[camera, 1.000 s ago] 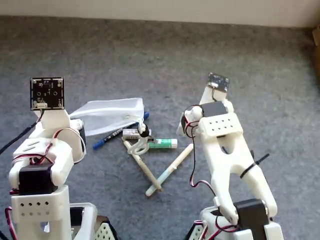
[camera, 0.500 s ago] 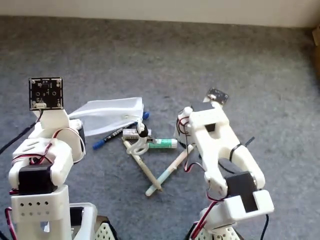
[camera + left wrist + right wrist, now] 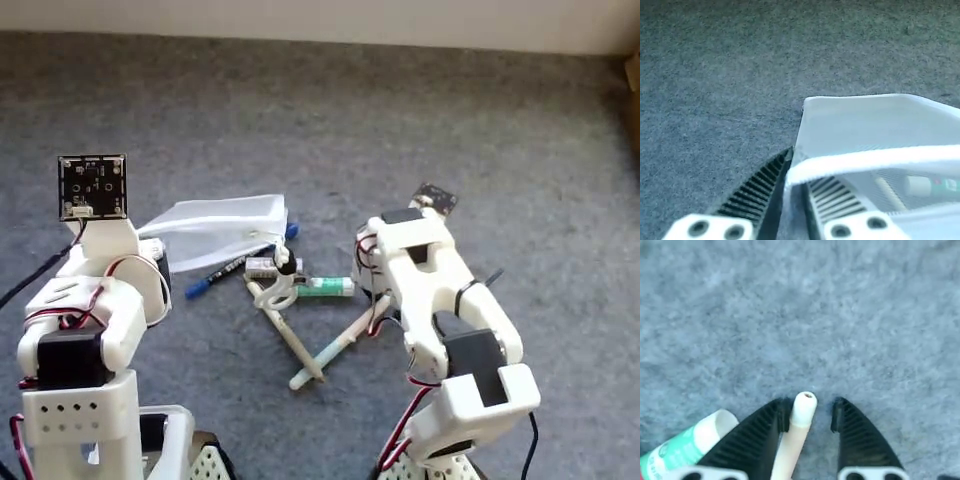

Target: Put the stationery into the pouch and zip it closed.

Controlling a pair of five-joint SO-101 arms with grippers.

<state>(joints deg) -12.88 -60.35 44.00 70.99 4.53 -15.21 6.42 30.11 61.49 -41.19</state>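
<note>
1. Nearest the arm bases, two cream pens lay crossed at their near ends on the grey table (image 3: 330, 120). One pen (image 3: 288, 338) slanted away to the left, and the other pen (image 3: 345, 338) slanted away toward the right arm.
2. The right gripper (image 3: 811, 404) was down at the table with its jaws apart, straddling the far tip of that second cream pen. One jaw touched the pen, and the other stood off it with a gap.
3. A green-and-white tube (image 3: 322, 287) lay just beside that gripper, at the far ends of the cream pens.
4. Farther off, a blue pen (image 3: 228, 268) lay slanted, with its far tip at the pouch's corner.
5. Farthest of the things lay the white mesh pouch (image 3: 215, 228), left of centre. The left gripper (image 3: 797, 170) was closed on the edge at its left end.
</note>
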